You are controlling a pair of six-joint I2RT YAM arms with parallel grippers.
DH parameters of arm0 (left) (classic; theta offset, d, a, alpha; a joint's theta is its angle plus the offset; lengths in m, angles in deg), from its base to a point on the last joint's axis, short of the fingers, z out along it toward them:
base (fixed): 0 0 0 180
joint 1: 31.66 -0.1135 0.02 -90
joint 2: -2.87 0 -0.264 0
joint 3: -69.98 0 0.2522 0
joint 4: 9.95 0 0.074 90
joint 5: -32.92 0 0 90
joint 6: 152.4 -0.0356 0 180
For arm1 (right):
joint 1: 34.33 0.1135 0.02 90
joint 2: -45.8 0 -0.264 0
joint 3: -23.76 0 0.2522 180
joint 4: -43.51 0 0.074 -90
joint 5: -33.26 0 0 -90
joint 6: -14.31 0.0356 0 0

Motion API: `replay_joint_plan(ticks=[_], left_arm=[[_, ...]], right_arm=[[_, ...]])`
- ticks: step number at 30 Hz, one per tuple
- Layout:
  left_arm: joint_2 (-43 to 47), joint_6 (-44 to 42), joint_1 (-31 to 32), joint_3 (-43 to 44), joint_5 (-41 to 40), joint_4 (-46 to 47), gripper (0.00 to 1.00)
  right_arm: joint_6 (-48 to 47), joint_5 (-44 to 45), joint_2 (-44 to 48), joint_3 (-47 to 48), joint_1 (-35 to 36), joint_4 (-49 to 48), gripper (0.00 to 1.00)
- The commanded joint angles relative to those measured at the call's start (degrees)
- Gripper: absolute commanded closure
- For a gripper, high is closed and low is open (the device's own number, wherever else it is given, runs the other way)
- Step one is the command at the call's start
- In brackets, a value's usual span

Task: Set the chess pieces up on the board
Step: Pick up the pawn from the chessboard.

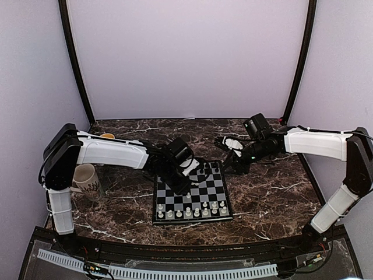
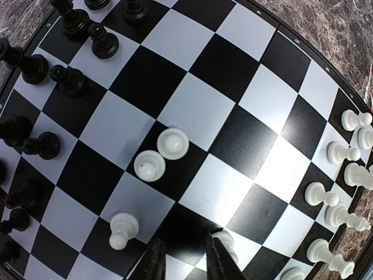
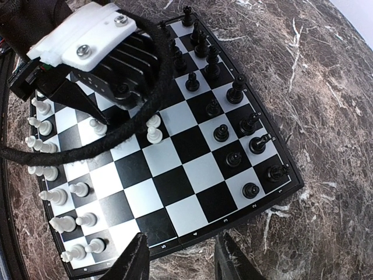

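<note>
The board (image 1: 192, 220) lies in the middle of the marble table. Black chess pieces (image 3: 227, 133) stand in two rows along its far side. White chess pieces (image 1: 192, 212) line its near side. Four white pawns (image 2: 150, 165) stand loose around the middle of the board (image 2: 192, 111). My left gripper (image 2: 185, 256) hovers low over a black square, open, with nothing between its fingers. A white pawn (image 2: 228, 240) stands just outside its right finger (image 2: 220, 262). My right gripper (image 3: 185, 259) hangs open and empty above the board's (image 3: 192, 169) edge.
A patterned mug (image 1: 87, 181) stands left of the board beside the left arm. A second cup (image 1: 106, 136) peeks out behind that arm. Black frame posts and pale walls close in the table on three sides. The left arm's wrist (image 3: 105, 52) covers part of the board.
</note>
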Motion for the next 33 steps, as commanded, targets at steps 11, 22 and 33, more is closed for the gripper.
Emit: replay_joint_plan(ticks=[11, 22, 33], left_arm=[[5.3, -0.7, 0.5, 0.0, 2.3, 2.1, 0.74], [-0.3, -1.5, 1.9, 1.6, 4.2, -0.6, 0.73], [-0.7, -1.7, 2.0, 2.0, 2.3, -3.2, 0.85]], right_arm=[[-0.6, 0.0, -0.7, 0.9, 0.1, 0.6, 0.61], [-0.6, -0.1, -0.7, 0.9, 0.2, 0.8, 0.61], [-0.6, -0.1, -0.8, 0.9, 0.2, 0.8, 0.62]])
